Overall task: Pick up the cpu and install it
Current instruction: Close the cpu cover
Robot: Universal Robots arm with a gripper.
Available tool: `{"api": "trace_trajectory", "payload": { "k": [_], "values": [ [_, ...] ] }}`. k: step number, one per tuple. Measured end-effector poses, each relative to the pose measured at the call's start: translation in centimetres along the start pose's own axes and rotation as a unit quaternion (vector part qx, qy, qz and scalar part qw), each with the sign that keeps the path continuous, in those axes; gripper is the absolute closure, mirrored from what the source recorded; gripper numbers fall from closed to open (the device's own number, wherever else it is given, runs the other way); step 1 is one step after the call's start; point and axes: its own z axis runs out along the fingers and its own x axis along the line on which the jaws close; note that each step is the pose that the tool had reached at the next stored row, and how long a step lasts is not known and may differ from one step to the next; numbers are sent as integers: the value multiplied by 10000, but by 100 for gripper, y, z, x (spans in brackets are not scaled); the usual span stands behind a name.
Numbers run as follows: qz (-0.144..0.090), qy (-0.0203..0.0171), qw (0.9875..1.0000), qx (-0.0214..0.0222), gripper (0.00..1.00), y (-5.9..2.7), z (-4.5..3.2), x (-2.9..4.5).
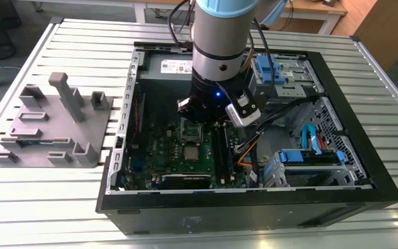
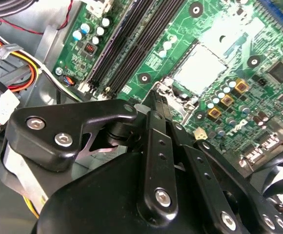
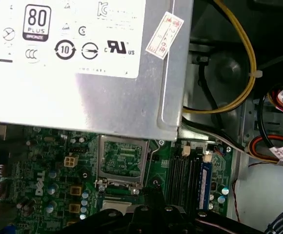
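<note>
Low inside the open computer case point(image 1: 254, 210) on the slatted table point(image 1: 382, 109), above the green motherboard point(image 1: 163, 149). In the second wrist view, end effector point(image 2: 154, 97) narrow: black fingers point(image 2: 153, 126) drawn together at the tips, nothing visible between them, no load carried. Tips poised just beside the shiny socket frame point(image 3: 121, 158), swung open toward the power supply point(image 3: 83, 97), with green board showing through its window in the first wrist view. Touching the frame or just clear of it: impossible to tell.

Cpu point(image 2: 200, 68) flat on the board just beyond that frame, pale silvery top up, alongside the memory slots point(image 2: 127, 53) and apart from the fingers. Grey plastic block point(image 1: 47, 124) with upright posts well apart, outside the case, toward the exterior view's left.

Judged from this: past pick-up and placing, with the chip apparently down in its seat but not yet clamped and the frame open over nothing. Looks like the securing stage. Calls for small, slow motion from here: thin hinged metal close to the tips, a chip probably resting loose and easy to nudge out of square, tight quarters between memory slots and power supply.
</note>
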Motion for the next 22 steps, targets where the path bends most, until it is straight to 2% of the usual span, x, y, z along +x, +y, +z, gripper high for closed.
{"api": "trace_trajectory", "payload": {
  "k": [11, 18, 20, 22],
  "values": [
    [-47, 0, 10000, -2, 89, 129, 102, -95],
    [-50, 1, 10000, -1, 89, 131, 106, -97],
    [-117, 2, 9999, -3, 89, 131, 108, -97],
    [-285, 5, 9996, -7, 89, 131, 112, -97]
  ]
}}
